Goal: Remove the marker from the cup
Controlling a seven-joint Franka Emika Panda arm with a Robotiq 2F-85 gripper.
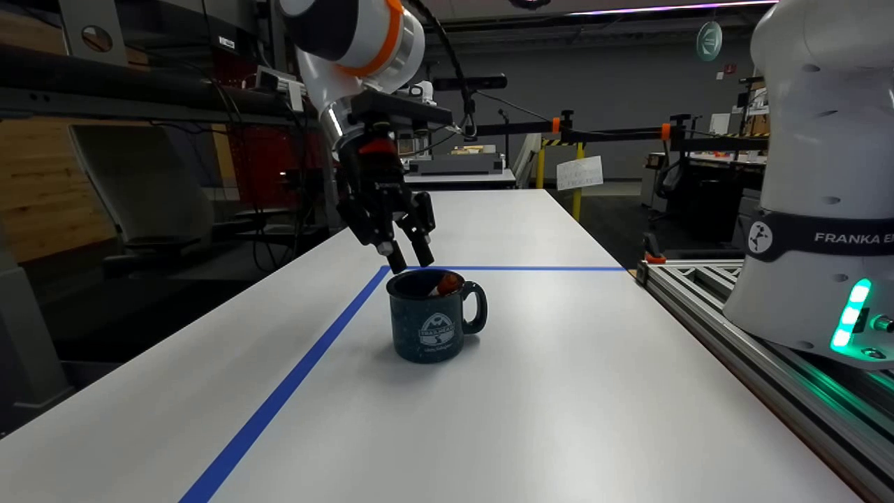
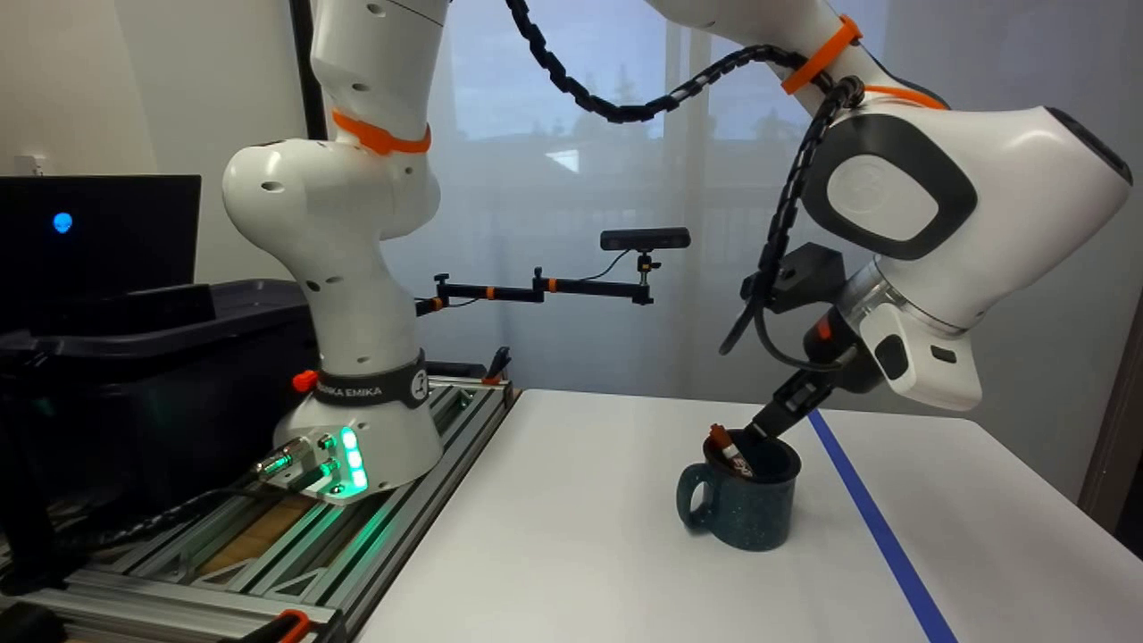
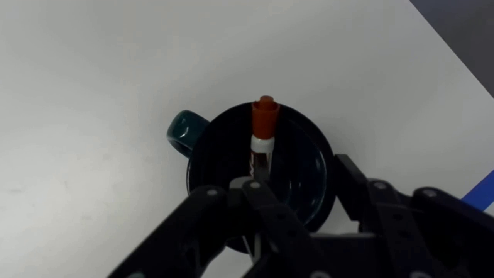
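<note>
The cup is a dark navy-blue mug standing upright on the white table in both exterior views [image 1: 419, 332] [image 2: 750, 513]; it also shows in the wrist view [image 3: 322, 154]. The marker leans inside it, its orange cap above the rim, in both exterior views [image 1: 449, 283] [image 2: 734, 454] and in the wrist view [image 3: 264, 123]. Its lower end is hidden. My gripper is tilted, at the cup's mouth, in both exterior views [image 1: 411, 263] [image 2: 757, 430]. In the wrist view the gripper [image 3: 303, 172] has its fingers apart, one overlapping the marker's body, the other by the rim. Nothing is held.
Blue tape lines [image 1: 307, 363] [image 2: 880, 527] run along the white table [image 1: 559, 405] beside and behind the cup. The cup's handle [image 1: 476, 309] sticks out toward the robot base [image 1: 824, 279]. A metal rail [image 2: 429, 482] borders the table at the base.
</note>
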